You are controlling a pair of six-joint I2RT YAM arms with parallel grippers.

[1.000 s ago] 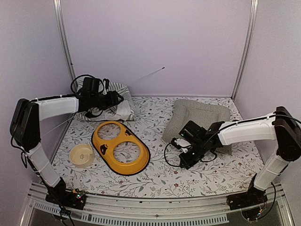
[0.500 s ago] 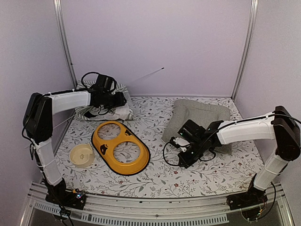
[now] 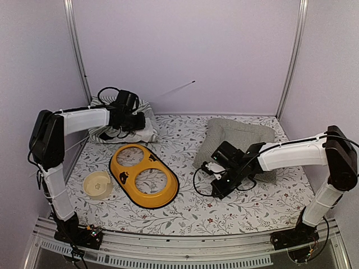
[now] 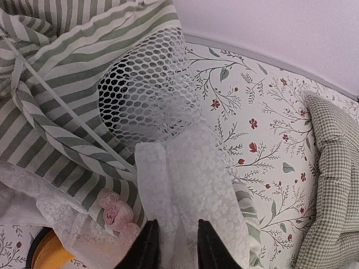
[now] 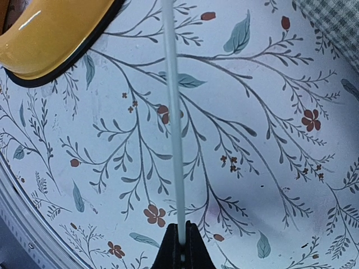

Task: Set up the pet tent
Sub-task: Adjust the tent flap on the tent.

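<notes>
The left gripper (image 4: 176, 230), jaws narrow around the white door flap (image 4: 190, 168) though a firm pinch cannot be told, has the crumpled pet tent (image 4: 67, 112) just ahead and leftward, whereas the right gripper (image 5: 180, 238), clamped on a thin pole (image 5: 173, 112) running straight ahead, lies well apart.

A lab test booth. Plain lilac walls (image 3: 185, 50) and metal posts (image 3: 78, 53) close round a desk (image 3: 185, 210) with bolted-on arms (image 3: 291, 156).
</notes>
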